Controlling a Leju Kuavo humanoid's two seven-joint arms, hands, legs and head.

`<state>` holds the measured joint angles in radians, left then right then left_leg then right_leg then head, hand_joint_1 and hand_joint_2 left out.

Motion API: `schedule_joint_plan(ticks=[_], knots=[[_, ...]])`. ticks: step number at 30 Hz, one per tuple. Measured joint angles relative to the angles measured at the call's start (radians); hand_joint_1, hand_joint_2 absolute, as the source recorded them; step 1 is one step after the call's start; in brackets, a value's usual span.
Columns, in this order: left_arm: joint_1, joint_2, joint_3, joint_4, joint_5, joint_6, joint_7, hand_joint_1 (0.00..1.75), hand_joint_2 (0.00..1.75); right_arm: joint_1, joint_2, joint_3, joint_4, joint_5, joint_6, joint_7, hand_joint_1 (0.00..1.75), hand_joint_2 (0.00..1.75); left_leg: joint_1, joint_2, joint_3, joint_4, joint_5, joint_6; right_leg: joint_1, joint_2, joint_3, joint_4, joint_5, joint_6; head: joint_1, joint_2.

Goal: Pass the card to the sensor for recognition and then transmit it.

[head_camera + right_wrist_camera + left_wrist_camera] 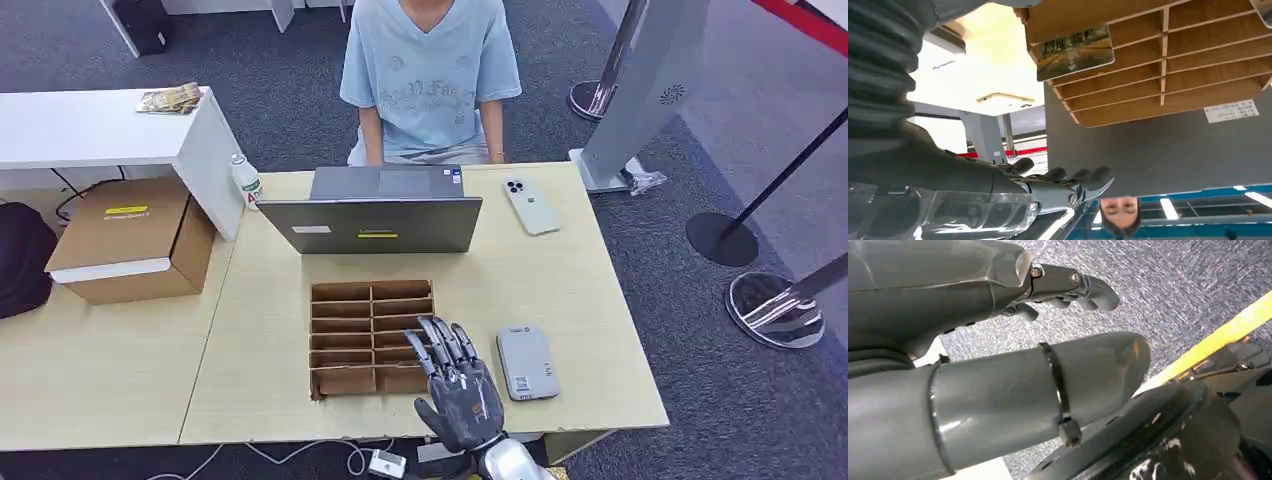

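While the right robot hand (458, 385) hovers over the near right corner of the cardboard divider box (371, 337) in the head view, its fingers lie stretched and apart, holding nothing. Just beside it on the right sits the grey sensor (526, 362), flat on the counter (580, 290), close to the near edge. Bare counter stretches beyond the sensor to the right edge and up toward a white phone (530, 205). A grey laptop (372, 210) stands just behind the box, a person (430, 75) seated beyond it. A small bottle (246, 182) stands at the counter's far left corner; its label is too small to read. A brown carton (130, 238) with a yellow sticker rests on the lower counter to the left.

In the left wrist view, the left robot hand (1063, 287) hangs over grey carpet, fingers stretched out, holding nothing.

In the right wrist view, the card (1075, 51), printed with a road scene, stands in a corner compartment of the divider box, well apart from the open fingers (1083, 180). A white label (1231, 110) on the laptop's lid is unreadable.
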<state>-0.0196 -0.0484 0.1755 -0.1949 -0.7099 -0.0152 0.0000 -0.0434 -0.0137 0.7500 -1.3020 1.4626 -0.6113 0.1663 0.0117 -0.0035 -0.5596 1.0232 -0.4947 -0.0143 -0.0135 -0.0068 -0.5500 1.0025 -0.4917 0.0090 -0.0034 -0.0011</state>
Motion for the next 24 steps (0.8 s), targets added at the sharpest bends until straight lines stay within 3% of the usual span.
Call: schedule_joint_plan(ticks=[14, 15, 24], knots=[[0.000, 0.000, 0.002, 0.000, -0.005, -0.007, -0.010, 0.00, 0.00, -0.017, -0.011, 0.004, 0.000, 0.002, 0.014, 0.044, 0.19, 1.75, 0.000, 0.000, 0.000, 0.000, 0.000, 0.000, 0.000, 0.000, 0.000, 0.000, 0.000, 0.000, 0.000, 0.000], [0.000, 0.000, 0.007, 0.000, -0.011, -0.008, -0.010, 0.00, 0.00, -0.015, -0.017, -0.007, -0.011, 0.008, 0.011, 0.055, 0.28, 1.75, 0.000, 0.000, 0.000, 0.000, 0.000, 0.000, 0.000, 0.000, 0.000, 0.000, 0.000, 0.000, 0.000, 0.000], [0.000, 0.001, 0.019, 0.000, -0.022, -0.010, -0.015, 0.00, 0.00, 0.016, -0.023, -0.047, -0.050, 0.038, 0.018, 0.067, 0.16, 1.75, 0.000, 0.000, 0.000, 0.000, 0.000, 0.000, 0.000, 0.000, 0.000, 0.000, 0.000, 0.000, 0.000, 0.000]])
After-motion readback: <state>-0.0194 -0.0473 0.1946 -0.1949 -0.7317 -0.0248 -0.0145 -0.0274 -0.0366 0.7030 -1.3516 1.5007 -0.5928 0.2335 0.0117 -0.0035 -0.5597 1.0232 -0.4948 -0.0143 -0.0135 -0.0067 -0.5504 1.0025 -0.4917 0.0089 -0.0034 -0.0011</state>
